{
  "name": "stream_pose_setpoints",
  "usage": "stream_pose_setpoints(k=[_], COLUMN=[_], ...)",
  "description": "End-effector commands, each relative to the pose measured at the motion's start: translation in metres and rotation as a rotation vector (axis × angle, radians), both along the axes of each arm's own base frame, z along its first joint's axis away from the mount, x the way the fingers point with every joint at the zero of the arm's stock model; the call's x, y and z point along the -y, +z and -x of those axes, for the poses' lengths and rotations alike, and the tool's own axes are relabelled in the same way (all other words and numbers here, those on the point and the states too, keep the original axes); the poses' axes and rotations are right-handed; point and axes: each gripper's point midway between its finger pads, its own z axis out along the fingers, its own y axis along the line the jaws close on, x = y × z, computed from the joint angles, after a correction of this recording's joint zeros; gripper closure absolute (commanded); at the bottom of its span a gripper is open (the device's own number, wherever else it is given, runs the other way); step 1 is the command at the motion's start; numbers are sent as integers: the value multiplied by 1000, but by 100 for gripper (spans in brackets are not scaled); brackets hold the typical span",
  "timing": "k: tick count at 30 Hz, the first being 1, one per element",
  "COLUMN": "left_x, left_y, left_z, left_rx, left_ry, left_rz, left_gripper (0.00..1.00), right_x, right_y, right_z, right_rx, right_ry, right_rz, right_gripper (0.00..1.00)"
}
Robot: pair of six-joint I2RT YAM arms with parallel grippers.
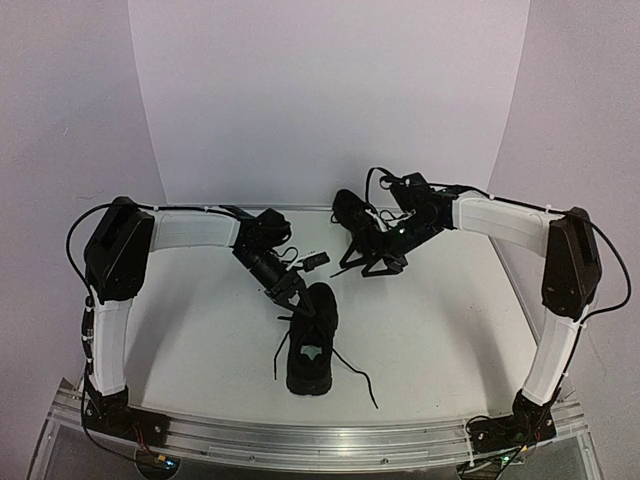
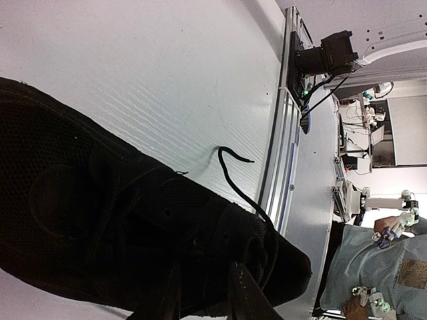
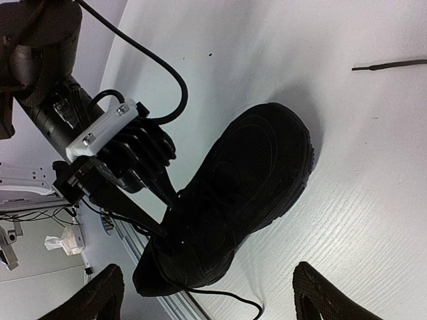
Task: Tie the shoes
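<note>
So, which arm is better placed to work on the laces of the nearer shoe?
Left. The left arm's fingers are at the nearer shoe and touch its top; whether they hold a lace, I cannot tell. The right arm's fingers are open and stand apart, beside the farther shoe.

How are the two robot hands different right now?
The left gripper has its jaws partly open, with its fingertips at the lace area of the near shoe. The right gripper has its jaws wide open with nothing between them. The left gripper touches that shoe, while the right gripper is farther back, close to the far shoe. Both grippers are black and have two fingers.
</note>
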Motion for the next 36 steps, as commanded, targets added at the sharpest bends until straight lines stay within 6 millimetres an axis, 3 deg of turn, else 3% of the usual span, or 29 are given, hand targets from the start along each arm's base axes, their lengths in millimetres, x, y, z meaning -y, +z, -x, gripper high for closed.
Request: stream_pose_setpoints(k=[1,9,14,23,36], left_x=[7,6,3,4,6], left_y=[18,20,17,9,17], left_z=[2,4,4,8,3], left_rx=[16,12,19,48,117], left_ry=[-28,-30,-24,-48,-48], left_rz=[61,66,45,4,-1], left_gripper=[75,80,71,74,99], right_x=[3,2,1,0,-4], right_y=[19,21,22,20,19], right_z=[3,2,2,2,2], right_rx=[47,48,49,49,41], right_ry=[10,13,17,25,53], right_rz=[-27,-34,-38,-40,-61], right_gripper=[16,16,16,16,17])
